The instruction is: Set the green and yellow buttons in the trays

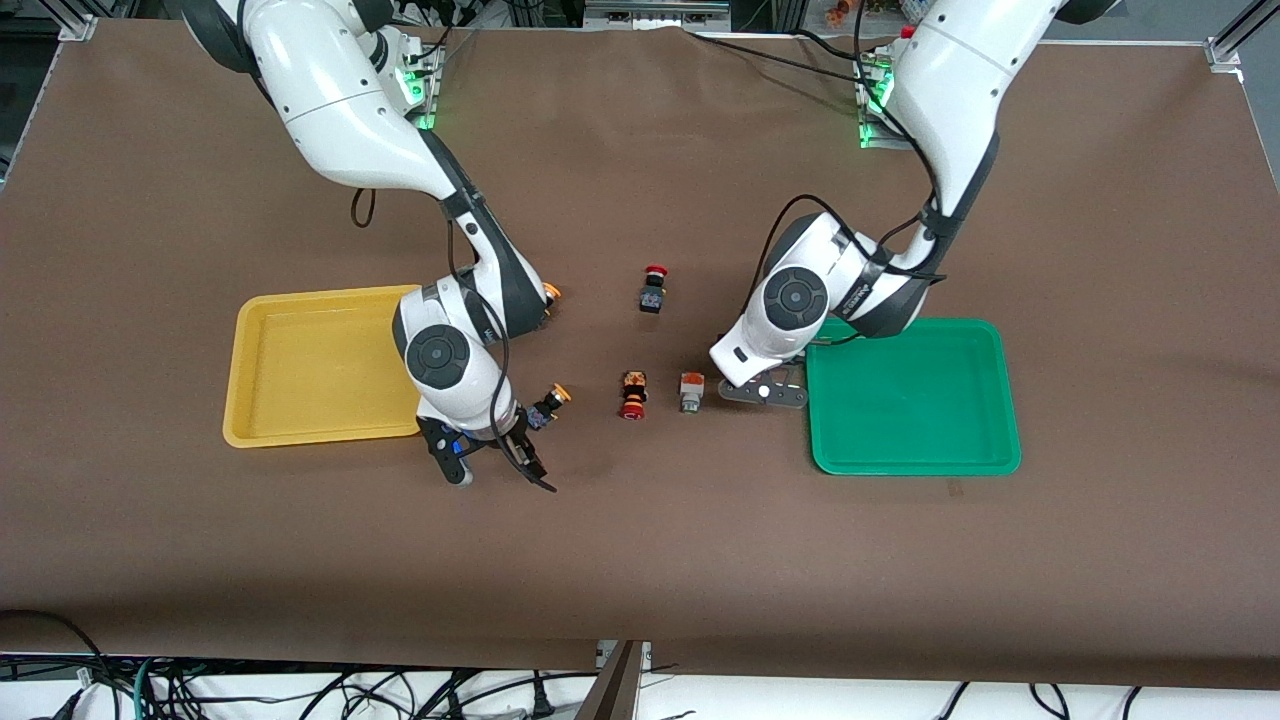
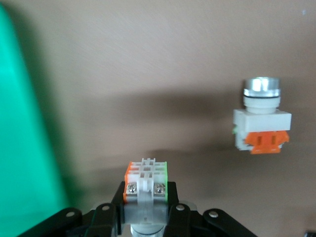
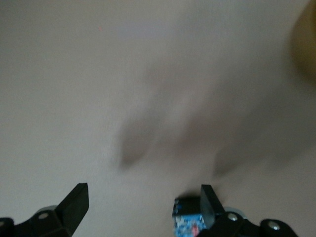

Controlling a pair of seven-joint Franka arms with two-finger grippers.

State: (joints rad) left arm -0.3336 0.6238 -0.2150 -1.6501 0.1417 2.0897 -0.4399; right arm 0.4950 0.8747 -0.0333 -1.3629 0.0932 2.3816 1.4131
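I see the left gripper [image 2: 146, 210] clamped on a white switch [image 2: 146, 180] beside the green tray [image 1: 915, 395]. The right gripper [image 3: 143, 207], fingers spread, touches a dark switch [image 3: 187, 217] near the yellow tray [image 1: 315, 365].

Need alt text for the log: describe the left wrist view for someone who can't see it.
The left gripper is shut on a white-silver button with orange and green sides, held above the brown table. A second white-silver button with an orange part lies on the table, and an edge of the green tray shows at one side.
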